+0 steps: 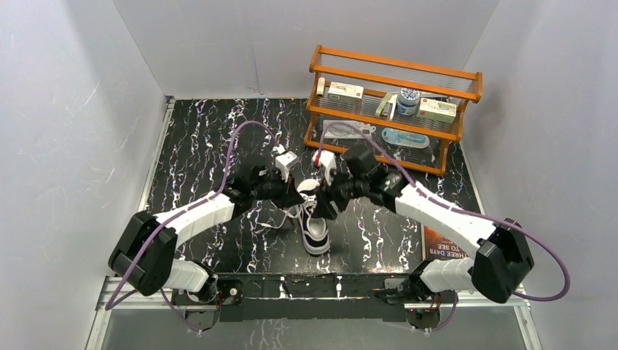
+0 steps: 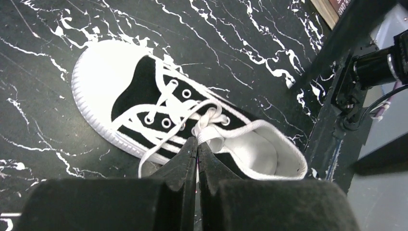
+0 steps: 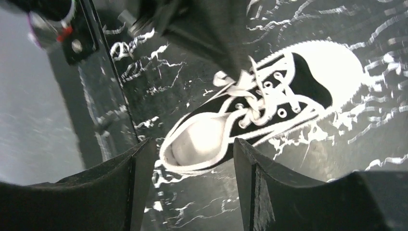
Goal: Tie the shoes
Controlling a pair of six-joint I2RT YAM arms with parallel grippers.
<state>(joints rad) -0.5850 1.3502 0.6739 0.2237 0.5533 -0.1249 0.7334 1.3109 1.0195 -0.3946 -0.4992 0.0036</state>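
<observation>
The small black canvas sneaker [image 1: 315,232] lies on the marbled black table, white toe cap toward the back edge. In the left wrist view the sneaker [image 2: 134,91] shows its white laces [image 2: 192,108] loosely crossed over the tongue. My left gripper [image 1: 297,195] [image 2: 197,140] is shut, tips at the top of the lacing, with a white lace pinched at them. My right gripper [image 1: 326,204] [image 3: 192,142] is open and empty, hovering above the heel opening of the sneaker [image 3: 308,82]. In the right wrist view the left gripper's fingers [image 3: 235,57] touch the laces.
An orange wooden shelf rack [image 1: 393,109] with boxes and a jar stands at the back right. A red-brown card [image 1: 443,244] lies at the near right. A metal rail [image 1: 306,284] runs along the near edge, close beside the shoe's heel in the left wrist view [image 2: 332,134].
</observation>
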